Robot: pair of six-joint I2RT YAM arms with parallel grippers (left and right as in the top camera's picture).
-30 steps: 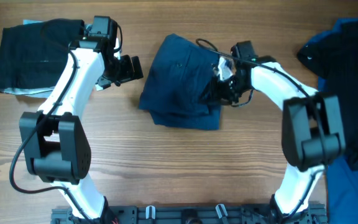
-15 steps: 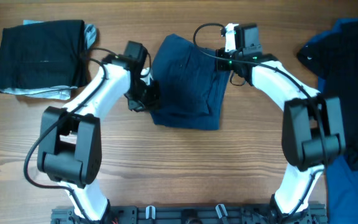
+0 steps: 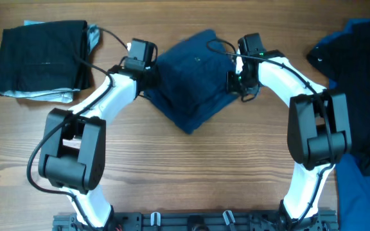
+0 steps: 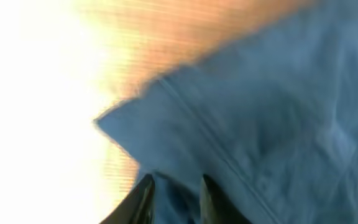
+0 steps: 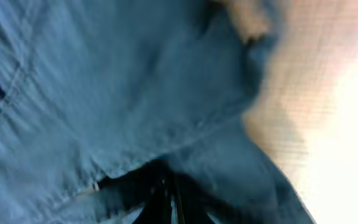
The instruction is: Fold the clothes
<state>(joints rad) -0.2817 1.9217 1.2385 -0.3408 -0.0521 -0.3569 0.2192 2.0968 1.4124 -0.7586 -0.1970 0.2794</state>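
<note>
Right pincer grips navy shorts (image 3: 194, 83), diamond-shaped, lying on the table.

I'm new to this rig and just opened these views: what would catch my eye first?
The navy shorts at the middle of the table, pinched on the right side by the right hand. A folded black garment lies at the far left, and a loose heap of blue and black clothes fills the right edge.
</note>
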